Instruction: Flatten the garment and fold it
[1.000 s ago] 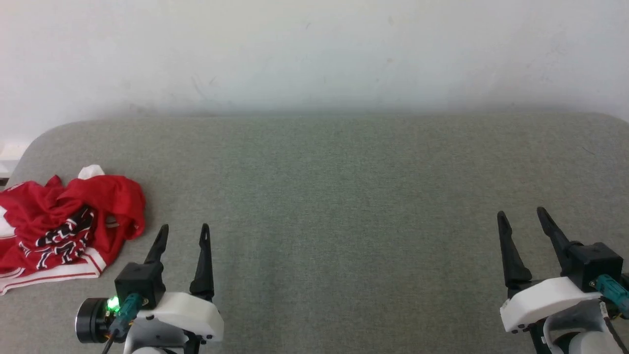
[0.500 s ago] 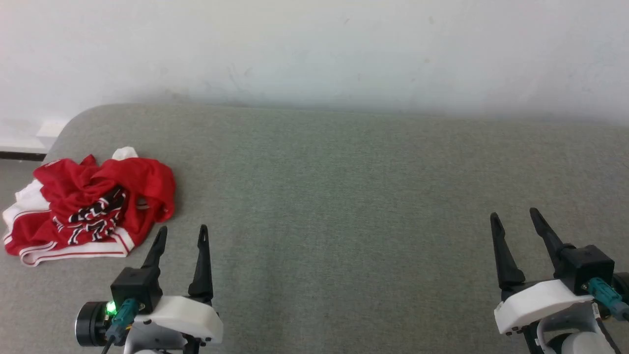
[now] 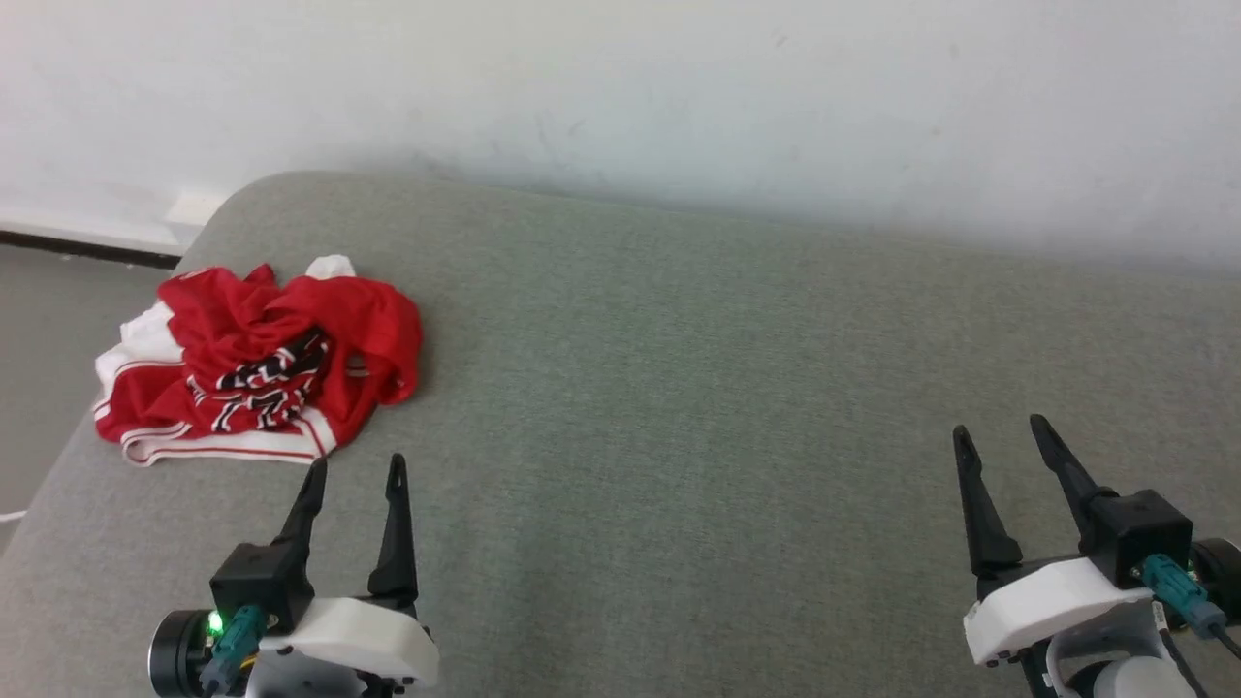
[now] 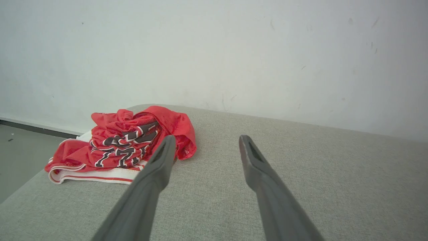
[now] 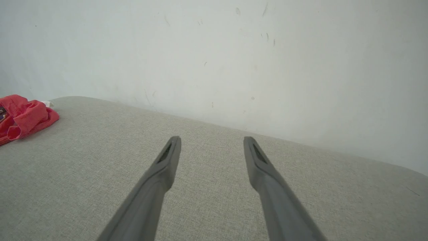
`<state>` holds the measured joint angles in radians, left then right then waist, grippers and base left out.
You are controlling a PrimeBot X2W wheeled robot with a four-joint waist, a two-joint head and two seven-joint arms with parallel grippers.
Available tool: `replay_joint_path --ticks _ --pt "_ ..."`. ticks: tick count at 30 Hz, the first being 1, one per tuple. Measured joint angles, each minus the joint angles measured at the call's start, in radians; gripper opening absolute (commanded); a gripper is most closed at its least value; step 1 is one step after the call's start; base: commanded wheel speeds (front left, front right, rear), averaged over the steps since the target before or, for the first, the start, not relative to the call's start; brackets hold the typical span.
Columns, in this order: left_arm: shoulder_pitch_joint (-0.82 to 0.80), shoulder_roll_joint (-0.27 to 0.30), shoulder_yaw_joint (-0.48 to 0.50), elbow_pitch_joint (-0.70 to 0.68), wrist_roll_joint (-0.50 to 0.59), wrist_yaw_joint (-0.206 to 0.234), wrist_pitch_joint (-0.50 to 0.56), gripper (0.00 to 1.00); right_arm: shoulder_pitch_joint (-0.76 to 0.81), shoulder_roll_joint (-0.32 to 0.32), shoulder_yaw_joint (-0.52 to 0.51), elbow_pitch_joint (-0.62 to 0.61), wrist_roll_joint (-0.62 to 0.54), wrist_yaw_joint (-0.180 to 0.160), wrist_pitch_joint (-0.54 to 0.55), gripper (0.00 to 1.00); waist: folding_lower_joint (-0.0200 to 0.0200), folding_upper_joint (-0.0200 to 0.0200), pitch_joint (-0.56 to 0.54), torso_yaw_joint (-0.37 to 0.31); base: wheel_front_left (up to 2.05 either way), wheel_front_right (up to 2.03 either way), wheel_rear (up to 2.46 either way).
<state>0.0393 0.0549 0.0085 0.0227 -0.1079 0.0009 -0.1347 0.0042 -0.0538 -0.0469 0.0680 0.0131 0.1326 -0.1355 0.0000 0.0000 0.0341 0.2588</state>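
Note:
The garment (image 3: pixel 262 373) lies crumpled in a red heap with white striped trim and black lettering, near the far left corner of the grey table (image 3: pixel 679 407). In the left wrist view the garment (image 4: pixel 123 142) sits just beyond and left of the fingertips. My left gripper (image 3: pixel 357 467) hovers open a short way in front of the heap, apart from it, nothing between its fingers. My right gripper (image 3: pixel 999 432) is open too, far to the right over bare cloth. The right wrist view catches the garment (image 5: pixel 23 117) at its left edge.
A white wall (image 3: pixel 620 87) runs close behind the table. The table's rounded left edge (image 3: pixel 58 465) drops to a grey floor (image 3: pixel 48 330) with a dark baseboard. Bare padded surface stretches between the two grippers.
The whole head view has swung to the left, so the garment now sits further right and higher in the picture. Both grippers stay open and keep their stance.

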Motion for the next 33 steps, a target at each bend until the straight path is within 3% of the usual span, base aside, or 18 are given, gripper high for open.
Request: replay_joint_path --ticks 33 --pt "0.042 0.0 0.0 0.025 -0.074 0.0 -0.07 1.0 -0.019 0.0 0.019 0.048 -0.019 0.0 -0.069 1.0 0.0 0.0 0.018 0.266 0.0 0.0 0.0"
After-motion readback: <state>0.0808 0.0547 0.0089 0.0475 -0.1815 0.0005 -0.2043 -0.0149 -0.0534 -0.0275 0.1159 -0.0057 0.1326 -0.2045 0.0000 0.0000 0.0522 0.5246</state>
